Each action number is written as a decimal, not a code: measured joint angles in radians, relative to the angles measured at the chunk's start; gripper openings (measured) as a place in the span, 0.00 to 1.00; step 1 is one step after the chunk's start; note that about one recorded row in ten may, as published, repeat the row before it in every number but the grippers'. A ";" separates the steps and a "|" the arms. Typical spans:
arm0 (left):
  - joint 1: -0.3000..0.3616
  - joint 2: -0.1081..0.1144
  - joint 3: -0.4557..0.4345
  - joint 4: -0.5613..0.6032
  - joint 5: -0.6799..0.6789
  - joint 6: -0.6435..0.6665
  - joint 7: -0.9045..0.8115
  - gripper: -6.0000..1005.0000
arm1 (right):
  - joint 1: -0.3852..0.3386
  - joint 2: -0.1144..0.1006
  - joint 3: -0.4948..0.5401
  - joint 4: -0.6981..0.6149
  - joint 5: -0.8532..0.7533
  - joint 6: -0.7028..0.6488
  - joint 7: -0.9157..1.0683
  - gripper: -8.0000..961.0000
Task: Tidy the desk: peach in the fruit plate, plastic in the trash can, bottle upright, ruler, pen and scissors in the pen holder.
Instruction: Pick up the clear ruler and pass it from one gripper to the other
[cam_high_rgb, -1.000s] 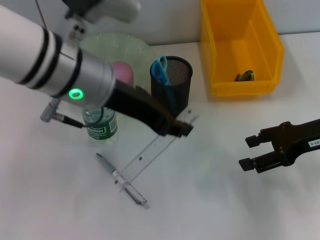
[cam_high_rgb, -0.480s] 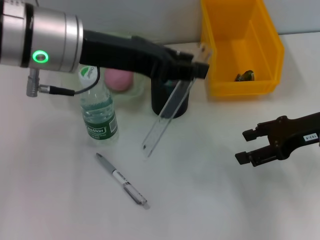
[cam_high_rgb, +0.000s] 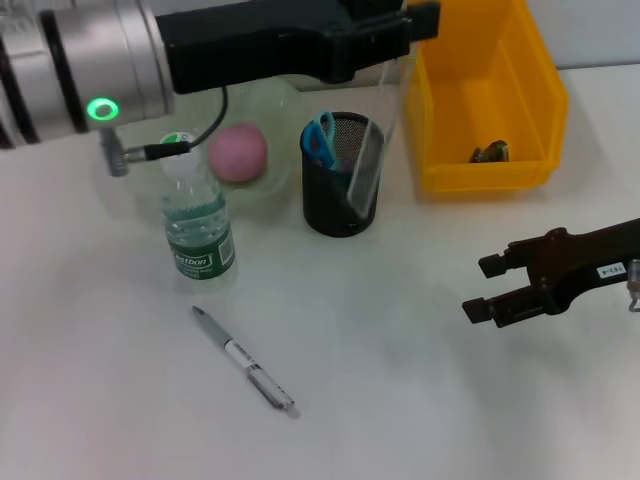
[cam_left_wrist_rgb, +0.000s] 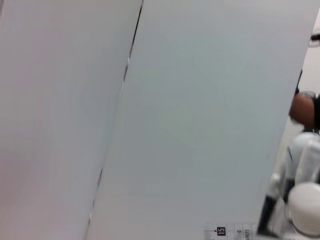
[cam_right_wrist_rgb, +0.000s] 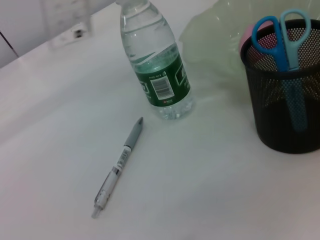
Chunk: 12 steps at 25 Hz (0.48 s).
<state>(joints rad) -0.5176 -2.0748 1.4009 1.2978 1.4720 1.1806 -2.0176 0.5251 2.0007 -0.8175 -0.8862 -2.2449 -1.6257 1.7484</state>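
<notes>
Above the pen holder (cam_high_rgb: 343, 172), the left pincer (cam_high_rgb: 400, 25) clamps the clear ruler (cam_high_rgb: 367, 165) hanging in the air; the right pincer (cam_high_rgb: 482, 288) hovers apart.

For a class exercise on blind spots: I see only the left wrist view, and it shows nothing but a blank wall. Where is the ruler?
Observer: In the head view the left gripper holds the ruler upright, with its lower end in the air outside the pen holder.
Operator: Is anything in that holder?
Observer: Yes, the blue-handled scissors stand in it.
Operator: And the pen?
Observer: The pen lies flat on the table, well to the left of the open right gripper.
</notes>
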 joint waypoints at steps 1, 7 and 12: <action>0.000 -0.001 0.017 -0.023 -0.038 -0.024 0.048 0.40 | 0.002 0.002 0.000 0.003 0.000 0.002 0.000 0.86; 0.005 -0.004 0.175 -0.174 -0.339 -0.170 0.394 0.40 | 0.003 0.007 0.002 0.004 -0.001 0.013 -0.001 0.86; 0.013 -0.004 0.302 -0.230 -0.592 -0.253 0.646 0.40 | 0.002 0.009 0.000 0.008 -0.001 0.026 -0.004 0.86</action>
<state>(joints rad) -0.5044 -2.0786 1.7029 1.0679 0.8804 0.9273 -1.3716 0.5271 2.0101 -0.8176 -0.8781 -2.2460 -1.5996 1.7444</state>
